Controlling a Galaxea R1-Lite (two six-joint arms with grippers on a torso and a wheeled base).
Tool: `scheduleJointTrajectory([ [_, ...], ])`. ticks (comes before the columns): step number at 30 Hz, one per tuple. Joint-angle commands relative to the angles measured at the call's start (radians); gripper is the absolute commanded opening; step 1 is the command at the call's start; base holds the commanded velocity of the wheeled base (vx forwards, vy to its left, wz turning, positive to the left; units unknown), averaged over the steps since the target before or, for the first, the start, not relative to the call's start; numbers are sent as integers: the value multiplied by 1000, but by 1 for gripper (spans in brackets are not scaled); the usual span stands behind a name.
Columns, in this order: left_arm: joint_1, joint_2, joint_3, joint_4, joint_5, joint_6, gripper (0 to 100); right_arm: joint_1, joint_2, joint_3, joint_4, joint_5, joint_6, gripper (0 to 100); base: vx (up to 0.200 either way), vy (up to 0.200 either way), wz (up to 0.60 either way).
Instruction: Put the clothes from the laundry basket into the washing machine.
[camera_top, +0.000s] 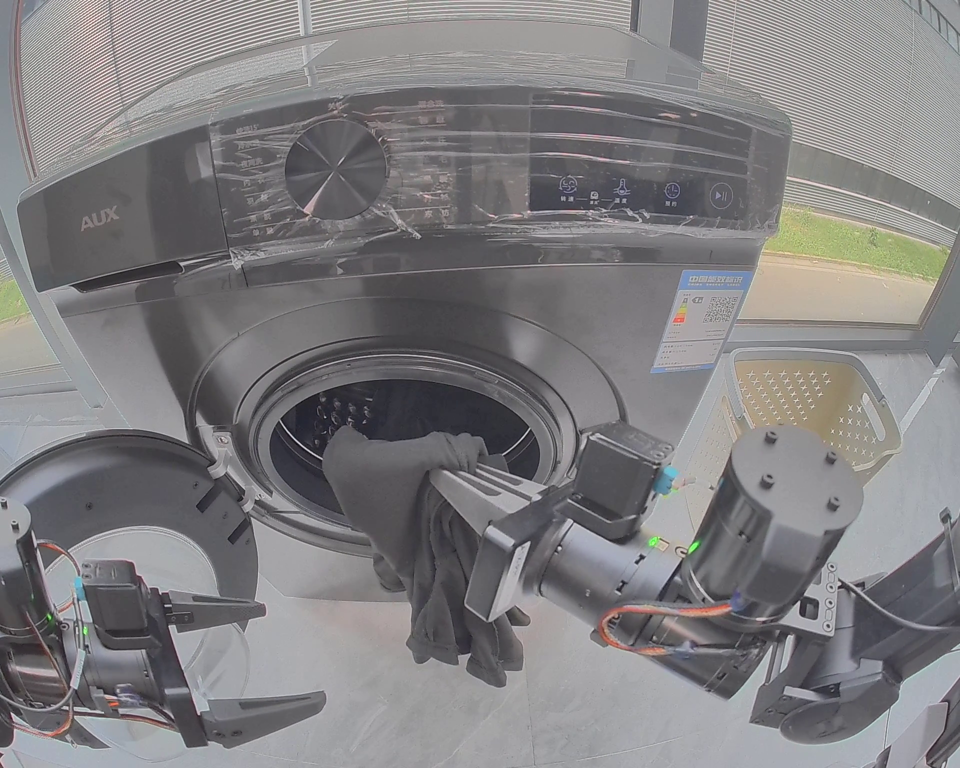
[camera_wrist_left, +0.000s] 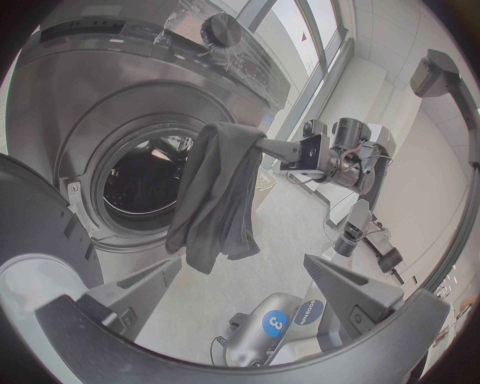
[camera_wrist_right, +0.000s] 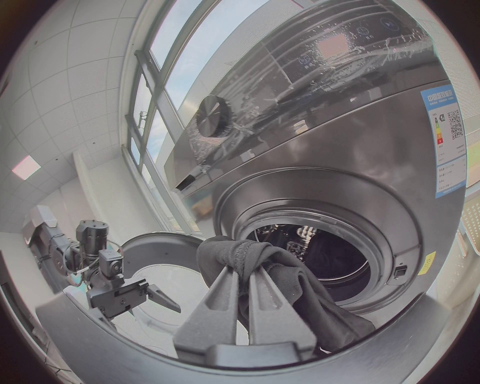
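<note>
My right pincer (camera_top: 445, 480) is pinched shut on a dark cloth (camera_top: 400, 520). I hold the cloth partway along, so it drapes over my fingers and the rest hangs down in bunched folds. It is right in front of the round hole (camera_top: 400, 410) of the washing machine (camera_top: 400, 260). Its top is at the lower part of the hole, and its tail hangs down past the rim, above the floor. I think I must push it in deeper, or the tail may catch on the rim.

The door (camera_top: 120, 480) is swung wide open on my left, so it is not in the way. My left pincer (camera_top: 295, 653) is spread wide and holds nothing. It sits low by the door, well apart from the cloth. The laundry basket (camera_top: 810, 395) stands beside the machine on my right.
</note>
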Motion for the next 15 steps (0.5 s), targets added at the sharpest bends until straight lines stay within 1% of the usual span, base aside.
scheduleJointTrajectory([
  [1, 1, 79, -4, -24, 15, -3, 100, -6, 23, -50, 27, -30, 11, 0, 0, 0, 0],
  [5, 4, 128, -7, -61, 17, -4, 100, -6, 23, -64, 50, -32, 40, 0, 0, 0, 0],
  [11, -16, 222, -30, -119, 14, -7, 100, -3, 21, -73, 48, -30, 44, 0, 0, 0, 0],
  [15, -19, 289, -52, -126, 12, -6, 100, -2, 18, -73, 42, -30, 44, 0, 0, 0, 0],
])
